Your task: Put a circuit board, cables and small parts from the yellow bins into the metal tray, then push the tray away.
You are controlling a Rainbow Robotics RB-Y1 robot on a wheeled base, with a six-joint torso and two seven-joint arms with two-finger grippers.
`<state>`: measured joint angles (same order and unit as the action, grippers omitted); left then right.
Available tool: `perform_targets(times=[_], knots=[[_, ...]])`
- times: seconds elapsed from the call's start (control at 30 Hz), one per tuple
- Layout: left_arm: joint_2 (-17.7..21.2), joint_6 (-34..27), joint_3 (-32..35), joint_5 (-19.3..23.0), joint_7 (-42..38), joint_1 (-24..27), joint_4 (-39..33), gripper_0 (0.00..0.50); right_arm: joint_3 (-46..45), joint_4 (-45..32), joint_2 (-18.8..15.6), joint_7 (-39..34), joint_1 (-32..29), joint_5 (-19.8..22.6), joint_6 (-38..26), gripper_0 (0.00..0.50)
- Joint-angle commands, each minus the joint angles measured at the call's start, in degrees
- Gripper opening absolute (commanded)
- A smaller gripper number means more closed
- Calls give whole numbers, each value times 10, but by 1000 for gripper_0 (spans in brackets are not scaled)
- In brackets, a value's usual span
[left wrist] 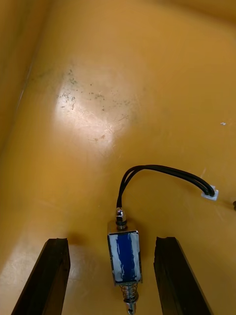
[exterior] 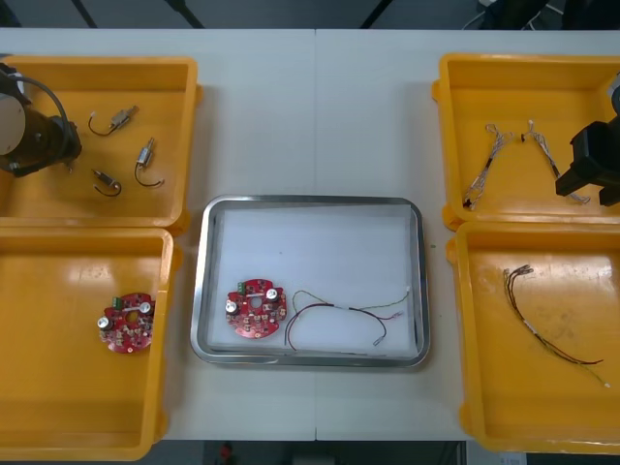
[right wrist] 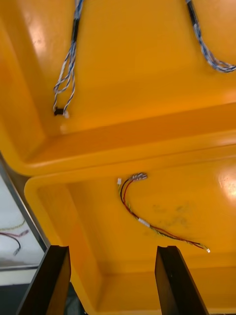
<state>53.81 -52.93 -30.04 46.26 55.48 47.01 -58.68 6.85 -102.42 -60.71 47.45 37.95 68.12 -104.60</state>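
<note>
In the left wrist view a small metal part (left wrist: pixel 125 258) with a blue-wrapped body and a looped black lead lies on the bin floor between the fingers of my left gripper (left wrist: pixel 113 241), which is open and not touching it. That gripper (exterior: pixel 73 160) is low in the far left yellow bin (exterior: pixel 184 126), beside several small metal parts (exterior: pixel 105 181). My right gripper (exterior: pixel 588 184) hangs open over the far right bin (exterior: pixel 455 136), above blue and white cables (exterior: pixel 489 155). The metal tray (exterior: pixel 310 201) holds a red circuit board (exterior: pixel 255 308) and a thin cable (exterior: pixel 339 315).
A second circuit board (exterior: pixel 128 322) lies in the near left bin (exterior: pixel 165 320). The near right bin (exterior: pixel 465 329) holds a red and yellow cable (right wrist: pixel 147 221). Bare table lies beyond the tray, between the far bins.
</note>
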Motion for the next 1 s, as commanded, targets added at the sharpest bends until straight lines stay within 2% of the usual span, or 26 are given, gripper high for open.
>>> perform_targets(times=[0.03, 0.2, 0.33, 0.43, 0.47, 0.53, 0.57, 0.63, 0.67, 0.73, 0.8, 1.0], knots=[[-4, 6, -6, 14, 13, 25, 9, 500, -18, 59, -25, 77, 13, -19, 23, 500], [-4, 10, -6, 45, 17, 25, 16, 500, -17, 144, -25, 141, 42, -20, 41, 500], [-4, 13, -6, 50, 23, 25, 17, 500, -10, 196, -24, 178, 67, -25, 49, 500], [-4, 13, -6, 49, 29, 24, 17, 367, 14, 238, -25, 208, 92, -30, 70, 500], [-4, 13, -6, 46, 30, 24, 18, 348, 20, 245, -24, 213, 96, -31, 74, 500], [-4, 16, -6, 37, 32, 24, 17, 276, 41, 274, -24, 230, 113, -34, 95, 500], [-4, 18, -6, 35, 33, 24, 17, 259, 47, 280, -24, 236, 117, -34, 100, 500], [-4, 22, -6, 31, 37, 24, 18, 177, 71, 311, -23, 259, 136, -37, 122, 500], [-4, 22, -6, 31, 38, 24, 18, 156, 77, 318, -23, 266, 143, -38, 128, 500], [-4, 23, -6, 31, 41, 24, 18, 67, 100, 347, -21, 297, 161, -41, 150, 500], [-4, 23, -6, 31, 43, 24, 18, 8, 115, 368, -19, 323, 175, -42, 167, 500], [-4, 24, -6, 29, 53, 24, 17, 0, 144, 444, 1, 425, 206, -48, 219, 500]])
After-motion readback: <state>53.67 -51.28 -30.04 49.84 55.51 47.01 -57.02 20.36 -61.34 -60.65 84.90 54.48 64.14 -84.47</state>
